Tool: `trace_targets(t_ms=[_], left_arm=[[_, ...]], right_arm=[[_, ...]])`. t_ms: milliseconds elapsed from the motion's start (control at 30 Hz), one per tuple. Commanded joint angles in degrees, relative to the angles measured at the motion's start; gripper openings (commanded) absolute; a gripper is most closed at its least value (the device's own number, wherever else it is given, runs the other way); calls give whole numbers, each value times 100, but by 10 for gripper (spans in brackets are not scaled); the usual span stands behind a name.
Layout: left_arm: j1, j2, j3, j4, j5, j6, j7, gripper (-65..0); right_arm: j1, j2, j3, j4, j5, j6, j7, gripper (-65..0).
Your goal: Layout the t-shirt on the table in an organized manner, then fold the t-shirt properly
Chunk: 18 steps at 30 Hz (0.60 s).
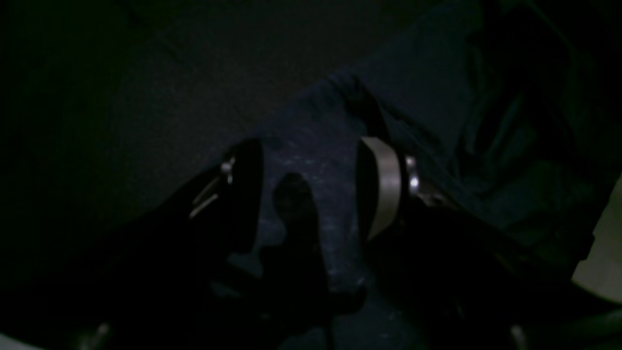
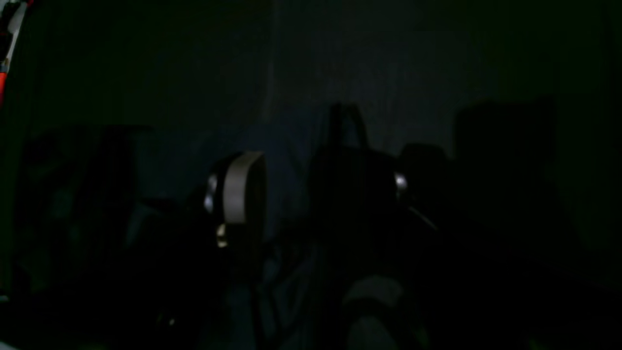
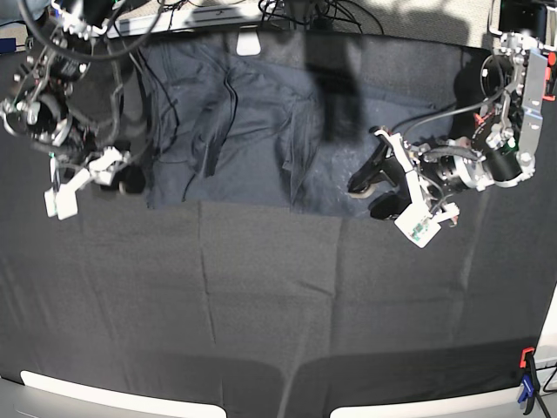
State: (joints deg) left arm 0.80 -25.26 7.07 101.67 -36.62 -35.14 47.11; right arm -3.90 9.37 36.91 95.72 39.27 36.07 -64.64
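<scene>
the t-shirt (image 3: 244, 122) lies spread but rumpled at the far side of the table (image 3: 261, 296), its long axis running left-right in the base view, with its near edge a fairly straight line across the cloth.

left gripper (image 3: 376, 190): at the shirt's near corner on the base view's right. fingers released, jaws standing wide with nothing between them. in the left wrist view the left gripper (image 1: 308, 189) straddles blue fabric, the shirt's (image 1: 437, 97) edge slanting up away from the fingertips. the tips do not touch the cloth; how far above it they are, you cannot tell.

right gripper (image 3: 117, 170): at the opposite near corner, on the base view's left, just beside the shirt's edge. fingers apart as well, holding nothing. the right wrist view is too dark to place the fabric under the right gripper (image 2: 320, 194).

judgement: each arm sits about equally near its own corner, so your next move likely turns on pinching both near corners and drawing them along the short axis. watch the folds across the middle; they may drag.
</scene>
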Motion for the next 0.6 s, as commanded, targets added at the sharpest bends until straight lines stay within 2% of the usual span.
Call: trace_targets(t_ms=[0,100,567], left_arm=[[-74,-48,-26,107,-94,-17,-133,-364],[-74,-48,-26,107,-94,-17,-133,-364],[-74,-48,-26,107,-94,-17,-133,-364]], right_arm=[[76,83,24,107,146,166,72,-320],[87,81,26,107,120,168,72,-179],[87,94,26,107,142,168,72,-175]])
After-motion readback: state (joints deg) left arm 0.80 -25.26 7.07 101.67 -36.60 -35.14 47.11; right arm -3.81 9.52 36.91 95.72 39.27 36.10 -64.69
